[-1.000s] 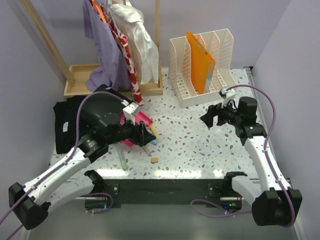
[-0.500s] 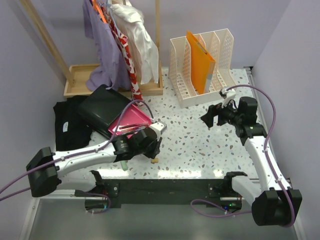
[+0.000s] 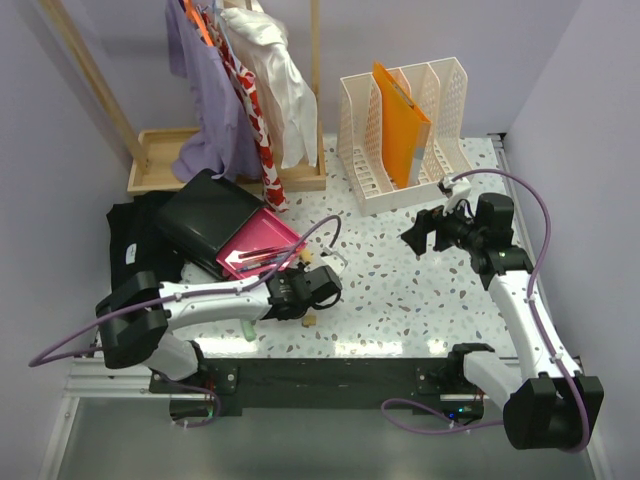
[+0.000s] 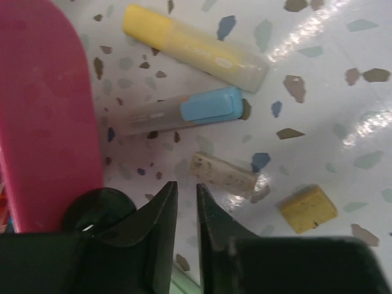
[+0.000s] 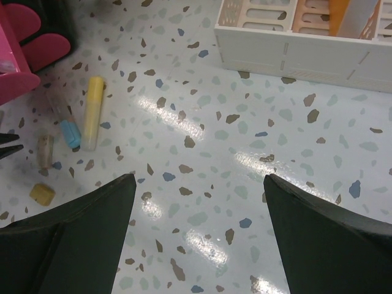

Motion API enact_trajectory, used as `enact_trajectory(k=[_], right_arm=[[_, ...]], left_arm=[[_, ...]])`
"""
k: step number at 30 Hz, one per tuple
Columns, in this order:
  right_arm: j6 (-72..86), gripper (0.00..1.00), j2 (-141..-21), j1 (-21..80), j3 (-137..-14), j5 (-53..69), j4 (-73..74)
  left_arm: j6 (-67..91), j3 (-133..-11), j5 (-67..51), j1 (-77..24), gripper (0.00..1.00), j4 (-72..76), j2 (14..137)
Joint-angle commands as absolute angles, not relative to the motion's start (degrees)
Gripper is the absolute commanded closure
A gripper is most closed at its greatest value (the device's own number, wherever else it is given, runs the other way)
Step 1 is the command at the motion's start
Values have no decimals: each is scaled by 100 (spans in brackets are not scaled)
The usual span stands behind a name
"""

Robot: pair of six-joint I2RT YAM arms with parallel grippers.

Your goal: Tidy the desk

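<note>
On the speckled white desk [image 3: 400, 300] lie a yellow marker [image 4: 190, 46], a blue-capped marker [image 4: 184, 110], a beige cork-like stub [image 4: 223, 174] and a small yellow block [image 4: 308, 209]. My left gripper [image 4: 187, 187] hovers low beside the stub. Its jaws are almost together, with a narrow slit and nothing in it. From above, the left gripper [image 3: 318, 285] sits just right of the pink tray [image 3: 262, 240]. Over bare desk at the right, my right gripper [image 5: 199, 177] hangs wide open and empty.
A black case [image 3: 205, 215] and black cloth [image 3: 130, 250] lie left of the pink tray. A white file organizer [image 3: 400, 150] with an orange folder [image 3: 400, 125] stands at the back. Clothes [image 3: 245, 90] hang over a wooden tray [image 3: 160, 155]. A pale green marker [image 3: 245, 325] lies by the front edge.
My left arm has brought its gripper almost straight down to the small items. Its jaws have narrowed from wide to nearly together. The right arm is still.
</note>
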State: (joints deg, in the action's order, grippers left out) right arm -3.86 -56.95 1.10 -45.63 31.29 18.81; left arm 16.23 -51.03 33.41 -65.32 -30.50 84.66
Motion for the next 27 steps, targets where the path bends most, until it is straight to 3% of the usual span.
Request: enact_trajectory(k=[1,8,15,27], right_arm=[[-422,10,-5686,97,-4579,3261,1714],[-422,10,-5669,88,-4579,3243,1714],[-431,10,-5660,97,-4588,3208,1723],[-439,10,-5660,88,-4597,3199,1732]], left_arm=[[1301,-5545,4744,-6434,71,-3498,8552],[827,-5590,4624,-5608,58,-3182,7999],[405,-5686,4228,-4686,38,-2620,7664],[510,-6003,3789,-4403,33,-2821,7533]])
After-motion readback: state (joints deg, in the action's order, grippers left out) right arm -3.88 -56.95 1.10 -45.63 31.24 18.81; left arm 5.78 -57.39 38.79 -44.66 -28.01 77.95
